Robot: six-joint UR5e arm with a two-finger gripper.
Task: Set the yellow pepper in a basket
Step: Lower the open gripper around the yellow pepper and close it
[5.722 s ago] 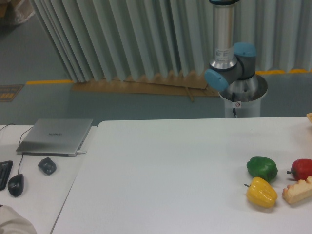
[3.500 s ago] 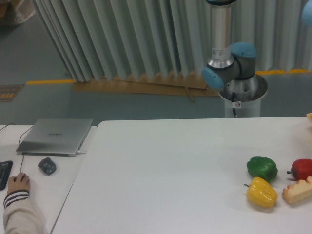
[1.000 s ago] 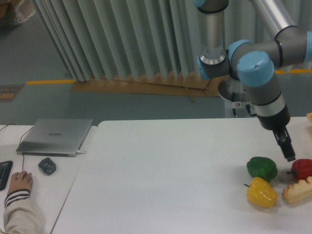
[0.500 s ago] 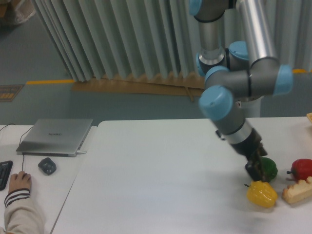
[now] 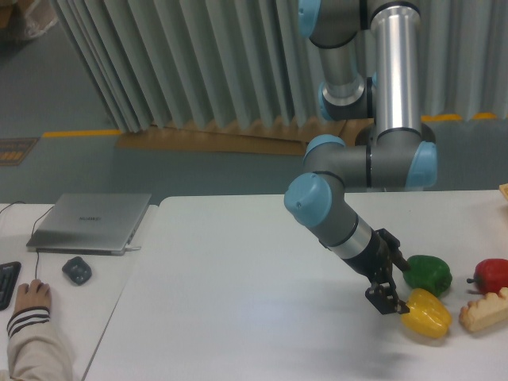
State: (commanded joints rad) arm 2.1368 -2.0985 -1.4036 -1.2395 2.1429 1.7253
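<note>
1. A silver-grey robot arm with pale blue joint caps (image 5: 394, 95) reaches down from the far side of the long white table (image 5: 262, 286) and slants toward the right front corner.
2. Its black two-finger gripper (image 5: 394, 284) sits low over the tabletop, just left of the vegetables. One dark finger (image 5: 385, 298) reaches the left edge of the yellow pepper; the other (image 5: 397, 262) points up toward the green one.
3. The fingers look spread apart, with nothing clamped between them, though from this angle I cannot tell whether the lower one actually touches the yellow pepper.
4. The glossy bright-yellow bell pepper with its lobed body (image 5: 427, 313) lies on the table near the right front, right beside the gripper.
5. Just behind it is a shiny dark-green bell pepper (image 5: 429, 274), close to the yellow one.
6. Further right, at the edge of view, there is a red pepper with a dark stem (image 5: 492, 275), and in front of it a tan, ridged bread-like piece (image 5: 485, 311) next to the yellow pepper.
7. On the separate desk to the left rest a closed silver laptop (image 5: 89, 221), a small dark rounded object (image 5: 76, 270) and a person's hand in a striped cuff on a mouse (image 5: 32, 298).
8. Grey pleated curtains (image 5: 190, 63) hang behind the table.
</note>
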